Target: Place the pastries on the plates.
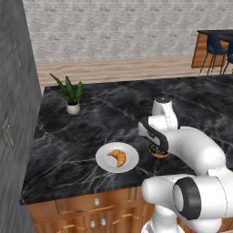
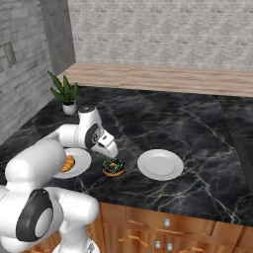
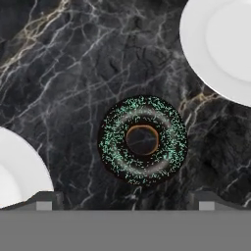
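Note:
A chocolate-iced ring donut (image 3: 142, 140) with pale sprinkles lies on the black marble counter between two white plates. Straight above it hangs my gripper (image 3: 125, 200), open, its two fingertips (image 3: 44, 201) wide apart and holding nothing. From the right base view, the gripper (image 2: 111, 154) points down just over the donut (image 2: 113, 167), with an empty plate (image 2: 160, 164) to its right. The other plate (image 1: 104, 163) carries the golden croissant (image 1: 117, 158). My arm covers part of the donut (image 1: 159, 153) in the left base view.
A potted plant (image 1: 70, 98) stands at the counter's back left. A tall grey cabinet (image 1: 13, 113) borders the counter on the left. Wooden drawers (image 2: 163, 232) run under the front edge. Blue chairs (image 1: 214, 45) stand far off at the right.

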